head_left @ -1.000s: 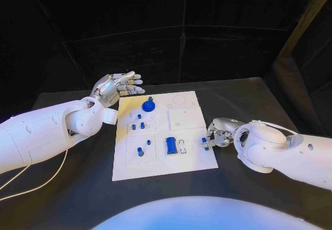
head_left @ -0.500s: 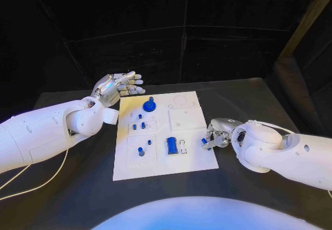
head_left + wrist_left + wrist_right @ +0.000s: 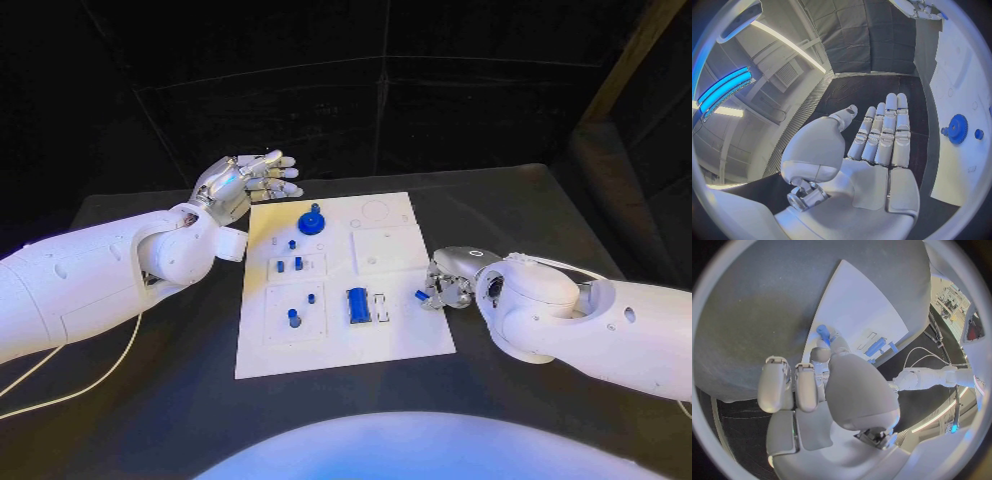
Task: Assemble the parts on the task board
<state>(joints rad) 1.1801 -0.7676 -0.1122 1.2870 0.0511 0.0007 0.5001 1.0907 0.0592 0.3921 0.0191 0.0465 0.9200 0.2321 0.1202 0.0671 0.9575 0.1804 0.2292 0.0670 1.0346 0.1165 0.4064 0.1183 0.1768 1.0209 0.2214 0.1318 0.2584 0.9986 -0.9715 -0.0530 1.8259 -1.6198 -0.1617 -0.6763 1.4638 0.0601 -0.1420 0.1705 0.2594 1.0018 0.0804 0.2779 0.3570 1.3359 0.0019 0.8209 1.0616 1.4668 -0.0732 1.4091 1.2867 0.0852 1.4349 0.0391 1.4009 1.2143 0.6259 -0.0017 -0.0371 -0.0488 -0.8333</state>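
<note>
The white task board (image 3: pixel 392 336) lies in the middle of the black table. On it are a blue gear (image 3: pixel 310 221), a blue block (image 3: pixel 356 304) and several small blue pegs (image 3: pixel 293 318). My right hand (image 3: pixel 449 279) is at the board's right edge and pinches a small blue part (image 3: pixel 423 296) between thumb and fingertips; the right wrist view shows that part (image 3: pixel 824 333) just over the board's edge (image 3: pixel 857 310). My left hand (image 3: pixel 242 178) is raised off the board's far left corner, its fingers (image 3: pixel 886 130) straight and holding nothing. The gear (image 3: pixel 957 129) lies nearer to me than they do.
Bare black table surrounds the board. Dark curtains stand behind the table, and a dark panel rises at the far right. A thin white cable (image 3: pixel 87 385) trails over the table under my left arm.
My right hand has hardly moved, still holding the small blue part over the board's right edge. My left hand has stayed still.
</note>
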